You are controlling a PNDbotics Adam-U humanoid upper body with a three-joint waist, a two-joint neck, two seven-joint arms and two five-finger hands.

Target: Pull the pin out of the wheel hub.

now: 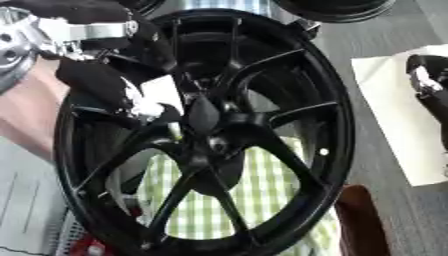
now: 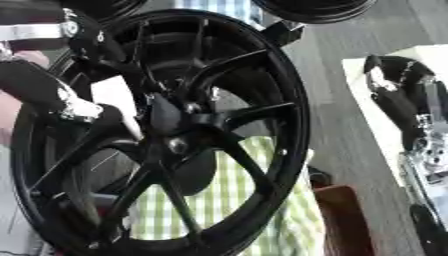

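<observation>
A black multi-spoke wheel (image 1: pixel 289 65) lies nearly flat and fills the view, its hub (image 1: pixel 214 142) at the centre. My left hand (image 1: pixel 101 80) comes in from the upper left over the spokes. Its fingers curl round a white piece (image 1: pixel 164 92) that tapers down towards the hub and appears to be the pin (image 2: pixel 118 102). The pin's lower end is hidden among the spokes. My right hand (image 2: pixel 398 92) hangs idle at the right edge, away from the wheel, with its fingers relaxed and nothing in it.
A second black wheel (image 1: pixel 332 7) lies at the top. A green checked cloth (image 1: pixel 254 200) shows through the spokes. A white sheet (image 1: pixel 394 115) lies at the right and a brown object (image 1: pixel 363 222) at the lower right.
</observation>
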